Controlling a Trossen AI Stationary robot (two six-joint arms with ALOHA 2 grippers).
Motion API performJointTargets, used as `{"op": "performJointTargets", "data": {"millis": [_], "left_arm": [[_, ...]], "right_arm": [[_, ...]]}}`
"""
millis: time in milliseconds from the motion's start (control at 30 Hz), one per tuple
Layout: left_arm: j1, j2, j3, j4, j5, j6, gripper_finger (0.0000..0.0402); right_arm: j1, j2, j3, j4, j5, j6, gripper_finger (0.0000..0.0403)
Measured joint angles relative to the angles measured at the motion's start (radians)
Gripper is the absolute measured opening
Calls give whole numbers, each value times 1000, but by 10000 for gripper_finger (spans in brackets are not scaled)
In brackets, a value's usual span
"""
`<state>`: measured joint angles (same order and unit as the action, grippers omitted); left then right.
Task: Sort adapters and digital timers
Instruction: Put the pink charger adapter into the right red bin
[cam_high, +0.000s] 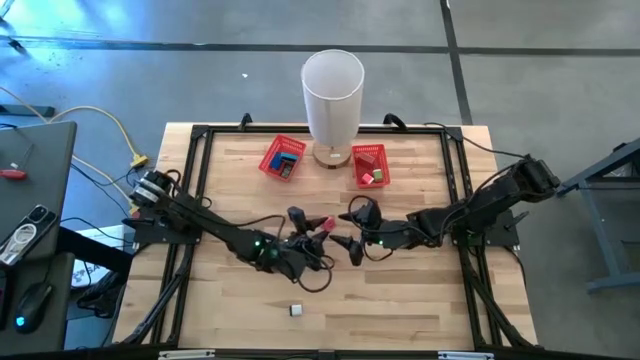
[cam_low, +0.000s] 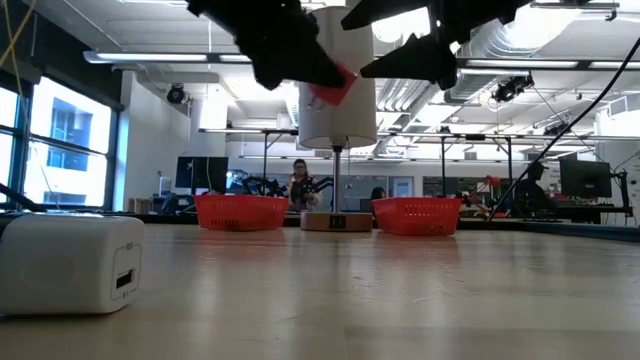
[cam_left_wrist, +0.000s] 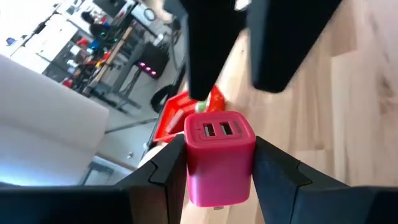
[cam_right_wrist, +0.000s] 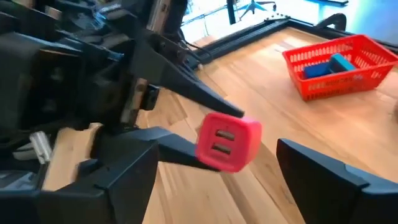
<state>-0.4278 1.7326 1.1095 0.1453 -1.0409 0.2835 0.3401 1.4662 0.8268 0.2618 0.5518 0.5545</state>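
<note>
A pink adapter (cam_left_wrist: 221, 158) with two USB ports hangs above the table's middle, with my left gripper (cam_high: 318, 228) shut on it. My right gripper (cam_right_wrist: 217, 163) faces it from the table's right. It is open, with one finger (cam_right_wrist: 124, 171) on each side of the adapter and apart from it. In the low view the pink adapter (cam_low: 332, 88) shows high above the tabletop. A white adapter (cam_high: 296, 309) rests flat on the table near the front edge, and it shows large in the low view (cam_low: 70, 262). My left gripper pinches the pink adapter by two opposite side faces (cam_left_wrist: 190, 171) between its two fingers. The fingers come nearly level from the table's left. The face with the USB ports (cam_left_wrist: 217, 130) points away from the gripper, toward my right gripper. The adapter is lifted clear of the table.
Two red baskets stand at the back: the left one (cam_high: 283, 158) holds blue things and the right one (cam_high: 369, 166) holds small things. A tall white cylinder (cam_high: 332, 95) on a wooden base stands between them. A black frame (cam_high: 195, 180) runs around the tabletop.
</note>
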Motion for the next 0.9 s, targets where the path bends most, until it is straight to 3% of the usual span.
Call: {"op": "performJointTargets", "data": {"millis": [900], "left_arm": [[44,49,66,-16,24,-47,137]], "right_arm": [[-91,60,1,13,-34,-23,318]]}}
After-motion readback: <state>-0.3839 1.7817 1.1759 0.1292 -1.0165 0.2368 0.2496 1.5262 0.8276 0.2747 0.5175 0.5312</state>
